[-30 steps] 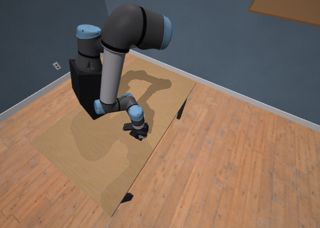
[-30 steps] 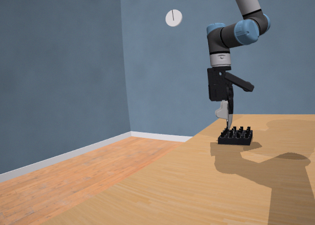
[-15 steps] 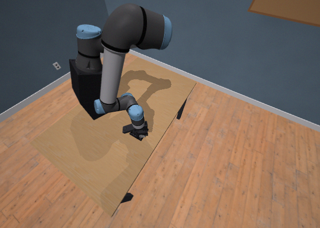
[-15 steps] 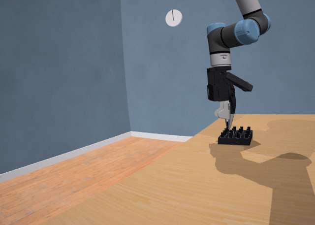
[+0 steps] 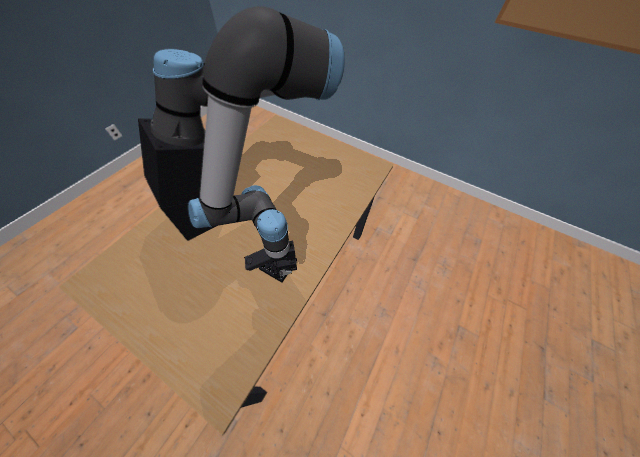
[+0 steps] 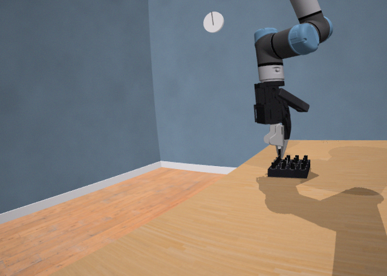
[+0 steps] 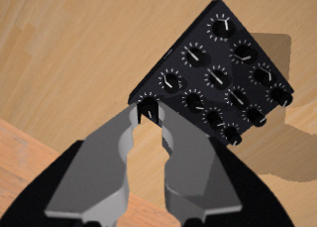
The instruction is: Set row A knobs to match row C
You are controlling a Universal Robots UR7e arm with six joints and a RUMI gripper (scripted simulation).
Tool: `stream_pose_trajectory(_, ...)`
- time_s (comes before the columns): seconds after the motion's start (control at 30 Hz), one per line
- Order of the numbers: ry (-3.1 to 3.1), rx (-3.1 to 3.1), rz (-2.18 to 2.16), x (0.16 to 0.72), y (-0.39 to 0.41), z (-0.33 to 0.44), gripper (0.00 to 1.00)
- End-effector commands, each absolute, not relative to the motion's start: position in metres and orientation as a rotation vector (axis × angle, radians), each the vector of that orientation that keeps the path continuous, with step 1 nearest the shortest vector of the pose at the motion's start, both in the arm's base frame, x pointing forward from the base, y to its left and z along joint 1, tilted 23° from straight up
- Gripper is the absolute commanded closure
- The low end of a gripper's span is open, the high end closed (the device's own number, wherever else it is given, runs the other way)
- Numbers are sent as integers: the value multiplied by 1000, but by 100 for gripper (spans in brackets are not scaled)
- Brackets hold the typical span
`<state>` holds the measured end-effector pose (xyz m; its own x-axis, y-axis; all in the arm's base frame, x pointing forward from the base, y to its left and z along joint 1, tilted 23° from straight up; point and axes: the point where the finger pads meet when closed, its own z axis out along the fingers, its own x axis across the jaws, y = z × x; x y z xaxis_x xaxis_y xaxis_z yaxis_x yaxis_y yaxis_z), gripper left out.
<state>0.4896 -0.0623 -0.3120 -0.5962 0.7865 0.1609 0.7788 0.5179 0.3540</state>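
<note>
The black knob box (image 7: 213, 75) lies on the wooden table, with several small black knobs in rows, each ringed by white marks. In the wrist view my gripper (image 7: 149, 103) is shut on the corner knob (image 7: 148, 107) at the box's near left corner; its white pointer shows between the fingertips. In the exterior view the gripper (image 6: 279, 156) points straight down onto the left end of the box (image 6: 289, 168). In the top view the wrist hides most of the box (image 5: 271, 273).
The box sits close to the table's right edge (image 5: 330, 266), with the wooden floor beyond it. The robot's black base (image 5: 170, 178) stands at the table's far left. The arm's shadow falls across the table.
</note>
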Motion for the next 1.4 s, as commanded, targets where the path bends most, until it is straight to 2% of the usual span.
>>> stream_pose_trajectory(0.0, 2729, 1372, 617, 490, -63, -312, 96)
stream_pose_trajectory(0.87, 2737, 1350, 616, 490, -63, -312, 96)
stream_pose_trajectory(0.9, 2737, 1350, 616, 490, -63, -312, 89)
stream_pose_trajectory(1.37, 2737, 1350, 616, 490, -63, -312, 89)
